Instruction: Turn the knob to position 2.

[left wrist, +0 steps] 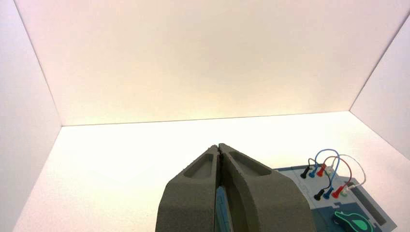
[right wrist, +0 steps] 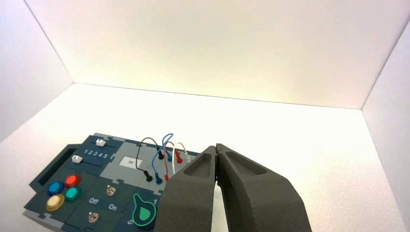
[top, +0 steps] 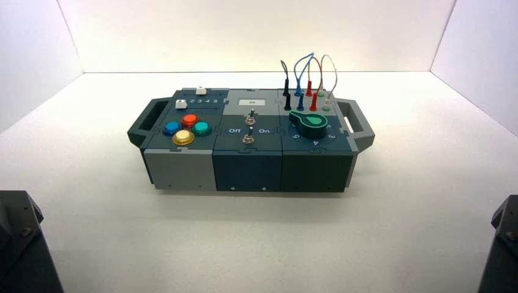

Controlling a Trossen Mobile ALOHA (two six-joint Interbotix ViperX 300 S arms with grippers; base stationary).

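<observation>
Knob point(top: 310, 124), green and teardrop-shaped, sits on the right front part of the box point(top: 247, 171), with no gripper touching it. In the right wrist view its pointed tip aims between the printed 5 point(right wrist: 129, 222) and 1 point(right wrist: 155, 201), lined up with neither, so the turn to position 2 looks still to be done. The step in hand seems to be the start: an arm has yet to reach the knob.

The left gripper point(left wrist: 218, 144) is at the near left, well apart from the box, its fingertips pressed together with nothing pinched at the tips. The right gripper point(right wrist: 216, 145) is at the near right, also well apart, its tips closed against each other and holding nothing. The right arm looks the likelier one to work, as the knob is on its side. It would need to come forward over the knob, spread its fingers, straddle the raised green part and turn it clockwise as seen from above, past 1 and on to 2. Stopping short at 1 or slipping off the tapered tip would be the main risks.

As for writing, the right wrist view shows "Off" point(right wrist: 94, 200) and "On" point(right wrist: 112, 207) beside the metal switches, and a straight row, "1 2 3 4 5" point(right wrist: 95, 153), by the white sliders. The ring's 2 is not readable there. The small white label point(right wrist: 128, 162) bears characters too small to make out. I see no brand name.
</observation>
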